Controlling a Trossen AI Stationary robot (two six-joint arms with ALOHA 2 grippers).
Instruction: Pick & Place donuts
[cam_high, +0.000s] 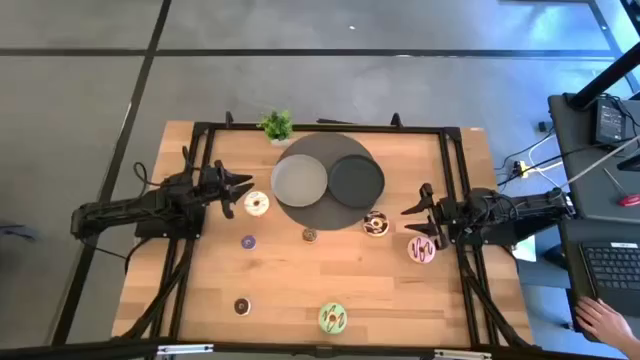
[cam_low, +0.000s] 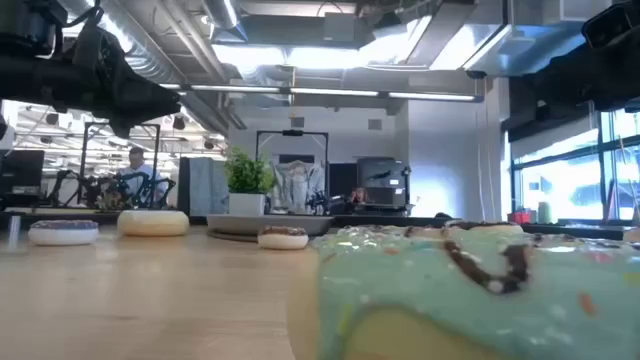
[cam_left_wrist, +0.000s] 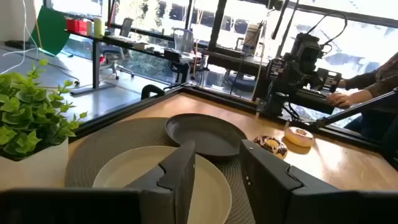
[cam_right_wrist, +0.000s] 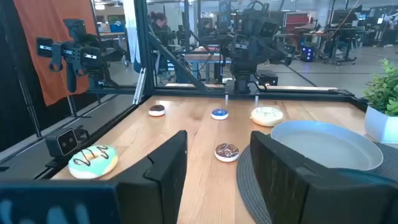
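Both the left gripper (cam_high: 243, 190) and the right gripper (cam_high: 412, 222) hang released; left of centre, the white donut (cam_high: 257, 204) looks light, rigid and smooth, so I'd pinch across its ring

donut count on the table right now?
7, none on the plates: white donut by the left gripper, purple, brown, chocolate-sprinkled, pink under the right gripper, dark, green at front edge.

We saw a wooden table (cam_high: 200, 270) bearing a round mat (cam_high: 322, 205), a potted plant (cam_high: 277, 126) and seven scattered donuts (cam_high: 332, 318).
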